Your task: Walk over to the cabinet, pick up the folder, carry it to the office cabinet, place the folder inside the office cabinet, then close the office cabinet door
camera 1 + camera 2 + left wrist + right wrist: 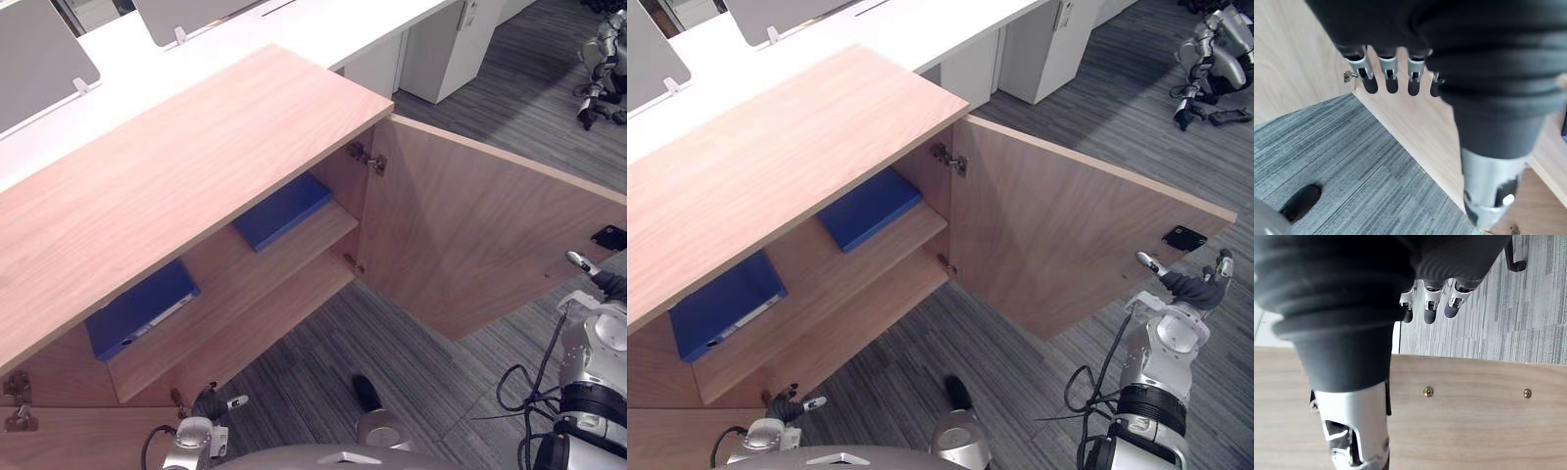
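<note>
The wooden office cabinet [176, 186] stands with its right door [470, 235] swung wide open. On its inner shelf [245, 284] lie two blue folders: one [282, 211] flat at the back right, another [140, 308] near the left end. My right hand [1190, 286] is open beside the door's outer edge, close to a black latch plate [1183, 237], and holds nothing. In the right wrist view its fingers [1430, 313] show against the carpet beyond the door's edge, with only the thumb over the panel [1474, 416]. My left hand [211, 401] is low in front of the cabinet's base, open and empty, fingers [1391, 81] relaxed.
A white desk [294, 29] with grey dividers runs behind the cabinet, with a white pedestal unit [451, 49] under it. Another robot [602, 69] is on the grey carpet [313, 362] at the far right. A second cabinet door [59, 441] with hinges shows at the lower left.
</note>
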Robot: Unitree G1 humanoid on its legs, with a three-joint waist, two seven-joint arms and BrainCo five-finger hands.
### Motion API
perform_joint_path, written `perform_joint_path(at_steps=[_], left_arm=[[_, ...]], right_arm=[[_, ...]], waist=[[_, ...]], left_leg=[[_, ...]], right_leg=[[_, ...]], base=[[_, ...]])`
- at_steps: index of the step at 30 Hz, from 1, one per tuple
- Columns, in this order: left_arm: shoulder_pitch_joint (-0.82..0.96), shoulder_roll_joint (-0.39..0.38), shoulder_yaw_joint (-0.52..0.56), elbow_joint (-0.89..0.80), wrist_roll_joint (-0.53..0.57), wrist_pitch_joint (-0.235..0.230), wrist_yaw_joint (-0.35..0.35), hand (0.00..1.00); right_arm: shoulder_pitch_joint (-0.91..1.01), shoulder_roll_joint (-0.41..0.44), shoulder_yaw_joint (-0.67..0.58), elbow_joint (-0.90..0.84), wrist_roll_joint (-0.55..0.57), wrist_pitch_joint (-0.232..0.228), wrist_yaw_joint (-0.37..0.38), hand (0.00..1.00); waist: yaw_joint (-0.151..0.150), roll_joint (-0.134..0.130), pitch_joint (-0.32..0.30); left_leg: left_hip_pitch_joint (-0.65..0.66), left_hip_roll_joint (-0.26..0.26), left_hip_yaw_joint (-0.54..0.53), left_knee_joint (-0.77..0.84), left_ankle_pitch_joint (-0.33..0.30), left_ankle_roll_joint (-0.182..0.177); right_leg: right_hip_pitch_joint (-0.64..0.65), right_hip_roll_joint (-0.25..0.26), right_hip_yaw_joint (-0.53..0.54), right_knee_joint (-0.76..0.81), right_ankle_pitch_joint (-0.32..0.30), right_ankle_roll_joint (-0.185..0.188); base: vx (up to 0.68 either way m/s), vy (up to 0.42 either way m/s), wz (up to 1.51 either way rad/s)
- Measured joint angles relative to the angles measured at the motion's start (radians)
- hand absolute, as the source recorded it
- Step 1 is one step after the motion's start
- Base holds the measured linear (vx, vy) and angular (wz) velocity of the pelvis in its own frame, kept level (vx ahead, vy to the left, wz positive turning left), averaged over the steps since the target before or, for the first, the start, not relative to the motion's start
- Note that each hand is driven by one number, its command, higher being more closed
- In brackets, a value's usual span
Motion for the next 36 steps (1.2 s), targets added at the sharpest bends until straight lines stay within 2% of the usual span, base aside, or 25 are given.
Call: perform_joint_path(at_steps=[6,19,23,28,32,36], left_arm=[[0.006,0.0,-0.017,0.001,0.02,-0.001,0.0,0.0],[0.0,-0.006,-0.033,0.001,0.048,-0.006,0.001,0.0],[-0.005,-0.006,-0.032,0.001,0.058,-0.005,0.001,0.0],[-0.023,-0.005,-0.033,0.009,0.078,0.003,0.002,0.0],[-0.042,-0.005,-0.035,0.018,0.094,0.003,0.002,0.0],[-0.06,-0.004,-0.048,0.02,0.116,0.006,0.002,0.0]], right_arm=[[-0.015,-0.018,0.065,0.022,-0.003,0.001,0.035,0.0],[-0.024,0.0,0.111,0.003,-0.013,0.001,0.031,0.0],[0.073,0.094,0.097,-0.144,-0.021,0.002,0.02,0.0],[0.218,0.257,0.141,-0.349,-0.06,0.004,0.02,0.0],[0.358,0.362,0.202,-0.511,-0.095,0.007,0.032,0.0],[0.502,0.456,0.273,-0.674,-0.123,0.007,0.045,0.0]], waist=[[0.001,0.003,0.0],[-0.011,0.0,0.001],[-0.014,-0.013,0.004],[-0.016,-0.063,-0.001],[-0.018,-0.093,-0.007],[-0.024,-0.101,-0.01]], left_leg=[[0.0,0.003,-0.001,-0.003,0.001,0.0],[0.002,0.003,0.003,-0.007,0.003,0.0],[0.003,0.009,0.007,-0.007,0.005,-0.004],[0.013,0.017,0.036,-0.007,0.008,-0.009],[0.019,0.022,0.055,-0.004,0.009,-0.01],[0.012,0.02,0.064,0.007,0.006,-0.01]], right_leg=[[-0.001,0.003,-0.004,0.0,0.001,0.002],[-0.004,0.006,-0.003,0.0,0.004,0.007],[-0.004,0.015,0.001,0.0,0.007,0.007],[-0.008,0.033,0.034,0.0,0.018,0.003],[-0.014,0.038,0.05,0.0,0.014,-0.01],[-0.023,0.038,0.063,0.004,0.03,-0.008]], base=[[-0.04,-0.039,0.0],[-0.05,-0.037,-0.02],[-0.04,-0.036,-0.05],[-0.05,-0.046,-0.21],[-0.09,-0.06,-0.15],[-0.06,-0.047,-0.12]])
